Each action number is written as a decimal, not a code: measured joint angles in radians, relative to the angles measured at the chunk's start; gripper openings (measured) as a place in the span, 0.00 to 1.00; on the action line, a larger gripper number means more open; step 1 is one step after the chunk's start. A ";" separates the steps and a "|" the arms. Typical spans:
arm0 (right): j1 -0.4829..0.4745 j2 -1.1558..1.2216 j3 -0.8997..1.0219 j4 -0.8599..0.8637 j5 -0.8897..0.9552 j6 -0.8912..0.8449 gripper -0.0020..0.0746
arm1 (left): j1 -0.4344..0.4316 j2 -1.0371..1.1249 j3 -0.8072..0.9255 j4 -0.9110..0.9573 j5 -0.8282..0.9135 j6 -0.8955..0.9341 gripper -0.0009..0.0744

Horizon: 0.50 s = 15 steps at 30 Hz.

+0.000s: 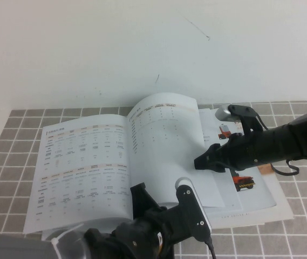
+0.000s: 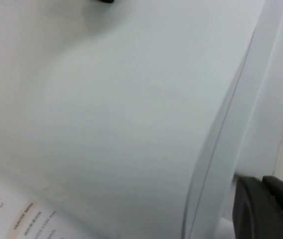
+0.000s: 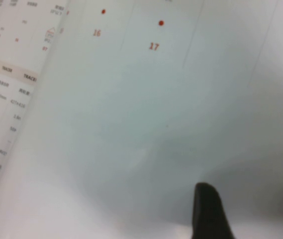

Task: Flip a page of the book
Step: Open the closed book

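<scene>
The book (image 1: pixel 83 162) lies open on the tiled table, its left page flat and printed with grey tables. One page (image 1: pixel 164 140) stands lifted and bowed over the spine. My right gripper (image 1: pixel 200 162) is open, its tips against that page's right side. In the right wrist view the white page (image 3: pixel 146 124) fills the picture, with the right gripper (image 3: pixel 250 209) showing one dark finger (image 3: pixel 208 211). My left gripper (image 1: pixel 138 190) is shut at the book's near edge. In the left wrist view it (image 2: pixel 260 181) sits beside the curved page (image 2: pixel 131 114), holding nothing I can see.
Larger sheets showing a red truck (image 1: pixel 245 181) lie under the right arm, reaching toward the near right (image 1: pixel 261 208). Grey tiles (image 1: pixel 13 162) surround the book, and a white wall (image 1: pixel 142 48) rises behind the table. The left arm's body (image 1: pixel 158 226) fills the near edge.
</scene>
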 joint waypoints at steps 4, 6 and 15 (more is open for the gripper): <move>0.000 0.000 0.000 0.002 0.000 0.000 0.52 | 0.000 0.018 0.000 0.000 0.058 0.002 0.01; 0.000 0.000 0.000 0.002 0.000 0.000 0.52 | 0.000 0.027 0.000 0.000 0.085 0.015 0.01; 0.000 0.001 0.000 0.002 0.000 0.000 0.52 | -0.079 0.033 -0.008 0.000 0.210 0.156 0.01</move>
